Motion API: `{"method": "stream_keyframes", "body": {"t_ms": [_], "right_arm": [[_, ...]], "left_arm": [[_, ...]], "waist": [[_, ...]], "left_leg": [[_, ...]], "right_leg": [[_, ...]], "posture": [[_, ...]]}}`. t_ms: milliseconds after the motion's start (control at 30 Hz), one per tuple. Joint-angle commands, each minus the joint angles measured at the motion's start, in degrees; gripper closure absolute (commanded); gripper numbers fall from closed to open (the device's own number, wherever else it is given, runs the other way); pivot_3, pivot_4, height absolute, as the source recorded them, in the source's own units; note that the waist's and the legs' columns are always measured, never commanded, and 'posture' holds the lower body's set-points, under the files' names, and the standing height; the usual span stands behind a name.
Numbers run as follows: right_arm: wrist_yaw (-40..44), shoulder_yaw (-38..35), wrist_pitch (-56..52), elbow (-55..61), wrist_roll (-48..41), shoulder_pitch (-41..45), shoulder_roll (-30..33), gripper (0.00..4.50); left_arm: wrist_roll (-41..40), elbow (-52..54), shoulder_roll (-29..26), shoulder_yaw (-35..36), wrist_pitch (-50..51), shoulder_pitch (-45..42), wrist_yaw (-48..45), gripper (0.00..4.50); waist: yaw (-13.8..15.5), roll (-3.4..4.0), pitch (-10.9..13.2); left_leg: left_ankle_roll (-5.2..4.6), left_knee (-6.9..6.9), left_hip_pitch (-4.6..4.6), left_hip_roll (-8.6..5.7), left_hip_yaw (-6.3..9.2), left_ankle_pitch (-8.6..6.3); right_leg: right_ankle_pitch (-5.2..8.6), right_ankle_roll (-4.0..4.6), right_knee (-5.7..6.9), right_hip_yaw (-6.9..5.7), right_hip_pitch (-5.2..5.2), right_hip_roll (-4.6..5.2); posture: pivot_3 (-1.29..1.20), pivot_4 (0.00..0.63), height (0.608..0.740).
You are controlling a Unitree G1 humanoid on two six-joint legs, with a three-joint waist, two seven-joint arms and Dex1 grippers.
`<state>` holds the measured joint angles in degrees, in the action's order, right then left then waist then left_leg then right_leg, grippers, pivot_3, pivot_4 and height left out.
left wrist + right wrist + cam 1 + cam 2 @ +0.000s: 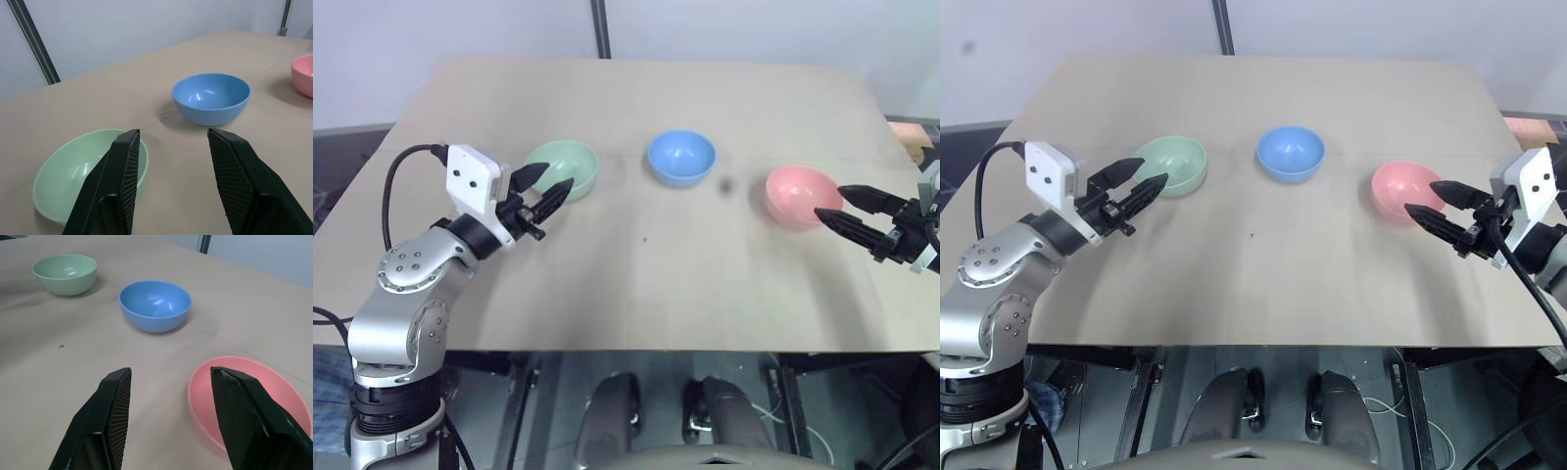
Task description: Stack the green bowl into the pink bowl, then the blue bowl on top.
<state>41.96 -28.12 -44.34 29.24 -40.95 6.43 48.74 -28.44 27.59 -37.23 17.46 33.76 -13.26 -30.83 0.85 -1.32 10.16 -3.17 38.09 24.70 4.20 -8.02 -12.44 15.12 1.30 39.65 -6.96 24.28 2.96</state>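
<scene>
While three bowls sit apart on the bench (636, 264), the left gripper (551, 184) gapes beside the green bowl (564, 167), the right gripper (845, 204) gapes by the pink bowl (801, 194), blue bowl (681, 157) between.

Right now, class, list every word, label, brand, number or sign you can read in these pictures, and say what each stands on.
None: no readable text anywhere.
The green bowl, blue bowl and pink bowl are plain.
The table is unmarked.

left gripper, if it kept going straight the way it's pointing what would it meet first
Probably the green bowl: the open left gripper points at its near rim. Depth is hard to judge.
</scene>
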Motion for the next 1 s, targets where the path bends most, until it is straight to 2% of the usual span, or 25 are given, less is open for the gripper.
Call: {"method": "stream_keyframes", "body": {"t_ms": [33, 700, 733, 767, 833, 867, 900, 1000], "right_arm": [[0.33, -1.72, 1.54, 0.89, -0.31, -0.38, 0.85, 1.66], [0.15, -2.52, 1.86, 1.22, -1.31, -2.50, 0.72, 1.66], [0.16, -2.52, 1.88, 1.12, -1.30, -2.50, 0.74, 1.66], [0.13, -2.54, 1.86, 1.02, -1.35, -2.48, 0.77, 1.40], [0.61, -2.43, 1.76, 0.94, -1.70, -2.58, 1.05, 0.80], [0.74, -2.39, 1.69, 0.93, -1.82, -2.61, 1.14, 0.30], [1.12, -2.34, 1.38, 1.07, -2.18, -2.81, 1.38, 0.05], [0.57, -1.76, 1.87, 1.02, -1.48, -2.69, 1.46, 0.05]], "left_arm": [[-0.26, 2.13, -0.71, 0.80, -1.17, -0.02, -0.23, 2.18], [-2.99, 0.35, 0.52, 0.99, -2.35, -0.68, -2.83, 2.18], [-3.01, 0.30, 0.51, 1.03, -2.51, -0.69, -2.96, 1.91], [-3.19, 0.27, 0.53, 1.08, -2.63, -0.68, -3.08, 1.54], [-3.37, 0.24, 0.43, 0.97, -2.85, -0.61, -3.38, 0.80], [-3.42, 0.22, 0.39, 0.93, -2.88, -0.59, -3.42, 0.29], [-3.54, 0.32, 0.37, 0.94, -2.88, -0.50, -3.49, 0.06], [-3.78, 0.54, 0.42, 1.07, -3.05, -0.33, -3.59, 0.06]], "waist": [[0.00, 0.00, 0.00], [0.01, 0.00, 0.00], [0.01, 0.00, 0.00], [0.01, 0.00, 0.00], [0.01, 0.00, 0.00], [0.01, 0.00, 0.00], [0.01, 0.00, 0.00], [0.02, 0.00, 0.00]], "left_leg": [[0.00, 0.00, 0.00, 0.00, 0.00, 0.00], [0.00, 0.00, 0.00, 0.00, 0.00, 0.00], [0.00, 0.00, 0.00, 0.00, 0.00, 0.00], [0.00, 0.00, 0.00, 0.00, 0.00, 0.00], [0.00, 0.00, 0.00, 0.00, 0.00, 0.00], [0.00, 0.00, 0.00, 0.00, 0.00, 0.00], [0.00, 0.00, 0.00, 0.00, 0.00, 0.00], [0.00, 0.00, 0.00, 0.00, 0.00, 0.00]], "right_leg": [[0.00, 0.00, 0.00, 0.00, 0.00, 0.00], [0.00, 0.00, -0.01, 0.00, 0.00, 0.00], [0.00, 0.00, -0.01, 0.00, 0.00, 0.00], [0.00, 0.00, -0.01, 0.00, 0.00, 0.00], [0.00, 0.00, -0.02, 0.00, 0.00, 0.00], [0.00, 0.00, -0.02, 0.00, 0.00, 0.00], [0.00, 0.00, -0.02, 0.00, 0.00, 0.00], [0.00, 0.00, -0.02, 0.00, 0.00, -0.01]], "posture": [[0.00, 0.150, 0.740], [0.00, 0.150, 0.740], [0.00, 0.150, 0.740], [0.00, 0.150, 0.740], [0.00, 0.150, 0.740], [0.00, 0.150, 0.740], [0.00, 0.150, 0.740], [0.00, 0.150, 0.740]]}}
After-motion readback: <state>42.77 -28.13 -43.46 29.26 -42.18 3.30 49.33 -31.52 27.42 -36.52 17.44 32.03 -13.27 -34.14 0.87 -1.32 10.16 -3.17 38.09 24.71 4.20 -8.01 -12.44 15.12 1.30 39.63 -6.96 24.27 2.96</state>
